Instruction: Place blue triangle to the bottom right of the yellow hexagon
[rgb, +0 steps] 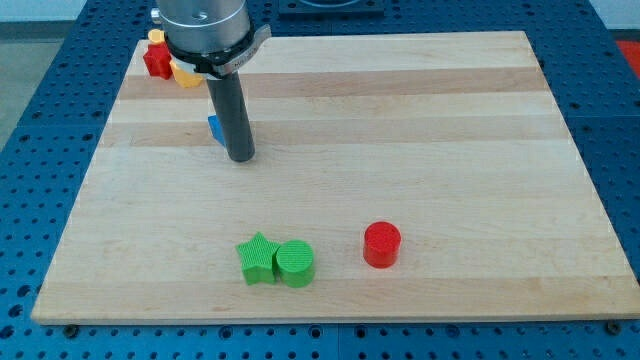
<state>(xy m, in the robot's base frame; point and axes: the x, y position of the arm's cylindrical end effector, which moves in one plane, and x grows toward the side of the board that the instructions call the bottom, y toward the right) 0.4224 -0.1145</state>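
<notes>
The blue triangle lies at the view's upper left, mostly hidden behind my rod; only a small blue edge shows. My tip rests on the board just right of and below it, touching or nearly touching. The yellow hexagon lies above it near the top left corner, partly hidden by the arm's head. The blue triangle sits below and slightly right of the yellow hexagon.
A red block with a small yellow piece above it sits at the top left corner, left of the hexagon. A green star and green cylinder touch near the bottom. A red cylinder stands to their right.
</notes>
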